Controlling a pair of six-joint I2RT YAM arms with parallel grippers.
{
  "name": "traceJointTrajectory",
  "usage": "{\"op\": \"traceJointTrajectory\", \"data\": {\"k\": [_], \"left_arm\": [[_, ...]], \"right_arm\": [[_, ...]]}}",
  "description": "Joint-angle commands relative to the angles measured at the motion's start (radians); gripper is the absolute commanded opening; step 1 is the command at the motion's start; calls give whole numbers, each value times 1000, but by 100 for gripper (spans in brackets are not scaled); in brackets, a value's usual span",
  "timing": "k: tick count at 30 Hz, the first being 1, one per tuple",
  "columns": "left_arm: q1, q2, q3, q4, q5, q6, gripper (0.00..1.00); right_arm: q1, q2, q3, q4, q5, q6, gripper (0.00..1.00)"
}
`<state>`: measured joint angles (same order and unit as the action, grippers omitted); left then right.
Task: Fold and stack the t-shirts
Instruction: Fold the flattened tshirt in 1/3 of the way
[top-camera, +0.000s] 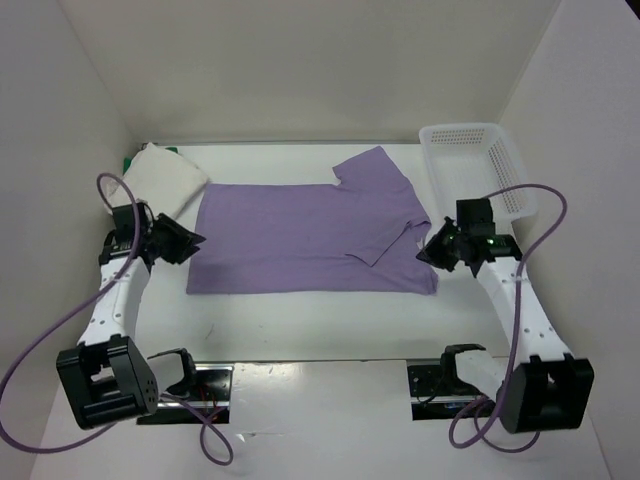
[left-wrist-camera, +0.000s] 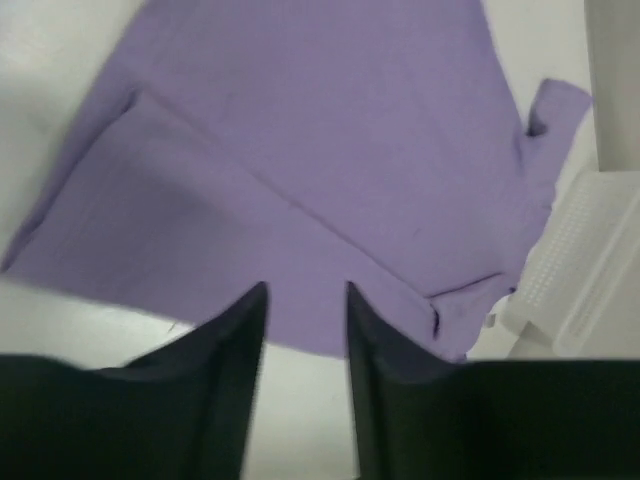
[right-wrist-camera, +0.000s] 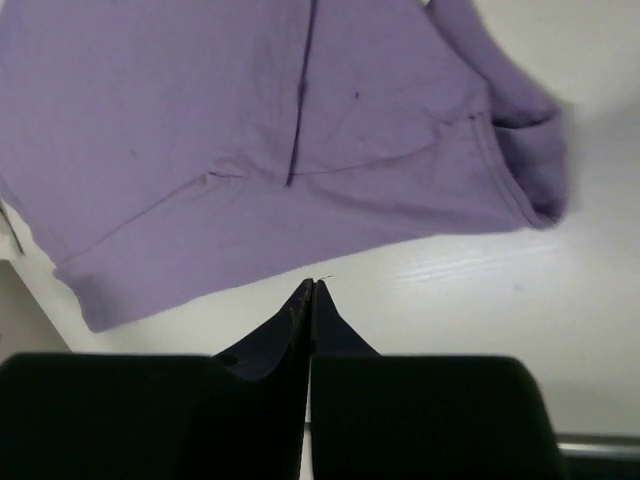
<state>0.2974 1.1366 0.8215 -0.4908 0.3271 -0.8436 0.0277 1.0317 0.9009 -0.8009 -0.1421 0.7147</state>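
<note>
1. Far left corner of the tabletop (top-camera: 300, 320): a folded white shirt (top-camera: 168, 178). Just a sliver of green shirt (top-camera: 129, 162) peeking out at its far-left edge; under it or beside it, impossible to tell.
2. Just right of that pile: left claw (top-camera: 194, 242), pointed toward the middle, at the left edge of the lavender shirt (top-camera: 300, 235). From the left wrist view, left claw (left-wrist-camera: 305, 295) open, a clear gap between the two dark fingers (left-wrist-camera: 235, 340), nothing pinched in it, purple cloth showing beyond the gap.
3. Middle of the tabletop: lavender shirt spread wide and mostly flat between the two arms, touching neither the white shirt nor the basket. Long straight crease along the body in the left wrist view (left-wrist-camera: 330, 150). At the right end, one sleeve sticking out toward the far wall and a flap folded over the near right corner.
4. Right end of the lavender shirt: right claw (top-camera: 428, 252), pointed back toward the middle. From the right wrist view, right claw (right-wrist-camera: 312, 285) closed tight, fingers pressed together, gripping nothing, tip over bare tabletop just off the edge of the purple cloth (right-wrist-camera: 250, 130).
5. Far right corner: white perforated basket (top-camera: 470, 135), near the sleeve but apart from it, also visible at the right of the left wrist view (left-wrist-camera: 575, 260).
</note>
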Motion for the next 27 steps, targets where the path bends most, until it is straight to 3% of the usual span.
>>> {"op": "traceJointTrajectory", "data": {"k": [1,2,5,8,12,16,20,27], "left_arm": [[-75,69,-64,222,29,-29,37],[-134,89,-64,268,-20,-38,27],[-269,190,-12,293,-65,-38,23],[-363,247,11,339,-82,-57,23],[-506,259,-39,394,-105,-101,23],[-569,223,-134,452,-141,-163,23],[-607,223,-134,420,-151,-151,23],[-607,111,-219,399,-172,-160,26]], "right_arm": [[56,100,-72,254,-99,-5,1],[75,137,-73,326,-109,-4,1],[173,293,-73,431,-100,5,3],[257,404,-63,491,-74,35,10],[267,482,-74,584,-83,51,30],[276,544,-74,618,-74,51,34],[276,556,-74,618,-42,60,36],[276,565,-86,629,-13,72,38]]}}
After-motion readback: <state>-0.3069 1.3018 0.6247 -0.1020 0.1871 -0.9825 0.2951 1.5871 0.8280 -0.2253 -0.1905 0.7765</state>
